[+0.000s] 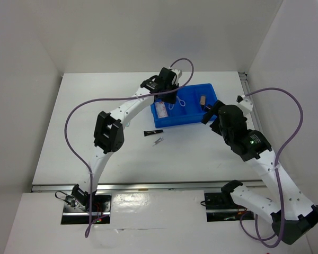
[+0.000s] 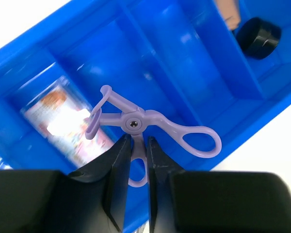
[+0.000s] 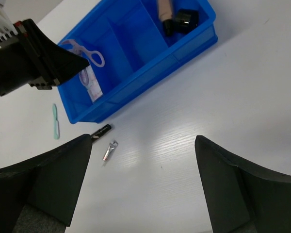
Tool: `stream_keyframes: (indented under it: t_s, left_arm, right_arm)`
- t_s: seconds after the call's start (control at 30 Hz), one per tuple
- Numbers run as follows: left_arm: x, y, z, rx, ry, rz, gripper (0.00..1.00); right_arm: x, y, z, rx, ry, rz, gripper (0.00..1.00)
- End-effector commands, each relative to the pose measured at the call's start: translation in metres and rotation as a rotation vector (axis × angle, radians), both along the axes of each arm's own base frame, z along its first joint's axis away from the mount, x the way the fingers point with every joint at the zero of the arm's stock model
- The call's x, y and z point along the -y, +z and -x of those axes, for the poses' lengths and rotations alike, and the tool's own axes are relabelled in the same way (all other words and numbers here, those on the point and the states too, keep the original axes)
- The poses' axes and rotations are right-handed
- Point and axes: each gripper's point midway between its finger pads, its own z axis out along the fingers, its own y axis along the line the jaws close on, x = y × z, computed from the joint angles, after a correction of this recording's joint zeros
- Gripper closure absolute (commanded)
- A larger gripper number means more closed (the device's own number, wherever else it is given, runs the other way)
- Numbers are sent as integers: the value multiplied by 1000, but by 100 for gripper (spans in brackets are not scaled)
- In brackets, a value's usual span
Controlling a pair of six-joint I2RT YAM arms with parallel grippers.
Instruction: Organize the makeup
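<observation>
**Left arm reaching and clamped, right arm raised and open**

The left arm [image 1: 108, 132] stretches forward and to the right. Its wrist tips downward, and the left end effector [image 2: 138, 141] has its fingers nearly together, pinching a lilac curler [image 2: 136, 121]. The right arm [image 1: 244, 140] bends inward at the elbow. The right end effector [image 3: 143, 170] has its fingers spread wide and holds nothing.

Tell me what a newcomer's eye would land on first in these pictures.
The bright blue bin on the white table stands out first, with a lilac curler pinched in the left gripper above it. Next come a black tube and a silver stick lying loose just in front of the bin. The right gripper hangs wide open over the table.
</observation>
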Motion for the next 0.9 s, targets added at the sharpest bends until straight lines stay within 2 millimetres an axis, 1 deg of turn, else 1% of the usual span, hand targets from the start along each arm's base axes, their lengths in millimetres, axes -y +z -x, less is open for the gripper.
stream_keyframes:
  t_s: [0.0, 0.03, 0.07, 0.1, 0.13, 0.17, 0.2, 0.23, 0.27, 0.3, 0.33, 0.37, 0.4, 0.5, 0.53, 0.57, 0.6, 0.63, 0.67, 0.7, 0.73, 0.8, 0.83, 0.87]
  left_arm:
    - [24, 18, -14, 82, -60, 77, 69]
    - [26, 19, -16, 87, -60, 81, 68]
    - [28, 14, -19, 86, -60, 80, 68]
    - [29, 16, -20, 95, -60, 86, 67]
    - [29, 9, -21, 85, -60, 79, 65]
    - [31, 11, -23, 91, -53, 93, 61]
    - [31, 5, -23, 83, -53, 88, 54]
    - [32, 7, -24, 91, -53, 93, 49]
    - [32, 7, -24, 91, -53, 93, 43]
    - [32, 7, -24, 91, -53, 93, 34]
    - [32, 7, -24, 91, -53, 93, 30]
    - [33, 15, -25, 107, -53, 104, 30]
    - [33, 15, -25, 107, -53, 104, 28]
    - [30, 43, -22, 143, -54, 128, 28]
    - [28, 44, -19, 139, -54, 126, 30]
    - [24, 61, -16, 162, -47, 135, 33]
    - [23, 69, -14, 170, -47, 140, 36]
    - [19, 72, -14, 182, -33, 134, 41]
    - [15, 79, -13, 198, -30, 128, 47]
    - [10, 100, -10, 229, -18, 140, 64]
    - [0, 99, -8, 223, 12, 108, 71]
    - [-22, 109, -11, 231, 72, 97, 84]
    - [-37, 114, -6, 227, 114, 95, 92]
    - [-55, 113, -7, 218, 146, 77, 94]
  right_arm:
    - [8, -10, 2, -36, -41, 22, 6]
    - [6, -10, 3, -40, -30, 15, 6]
    - [6, -10, 3, -40, -30, 15, 6]
    - [4, -11, 3, -43, -22, 10, 6]
    - [4, -11, 3, -43, -22, 10, 6]
    - [5, -12, 4, -51, -22, 14, 6]
    - [5, -12, 4, -51, -22, 14, 6]
    - [5, -14, 6, -59, -22, 19, 6]
    - [7, -14, 5, -58, -36, 11, 6]
    - [8, -14, 5, -58, -36, 11, 6]
    - [8, -15, 6, -66, -36, 15, 6]
    - [8, -15, 6, -66, -36, 15, 6]
    - [8, -15, 6, -66, -36, 15, 6]
    - [7, -16, 7, -69, -29, 10, 6]
    - [7, -16, 7, -69, -29, 10, 6]
    - [4, -17, 4, -72, -21, 6, 6]
    - [4, -17, 4, -72, -21, 5, 6]
    - [4, -17, 4, -72, -21, 5, 6]
    - [1, -18, 2, -76, -14, 2, 6]
    - [-1, -16, 1, -68, 0, 2, 6]
    - [-2, -23, 0, -86, 0, 11, 6]
    - [-5, -24, -2, -89, 8, 5, 6]
    - [-4, -24, -2, -89, 13, 13, 6]
    - [-6, -25, -5, -91, 13, 14, 6]
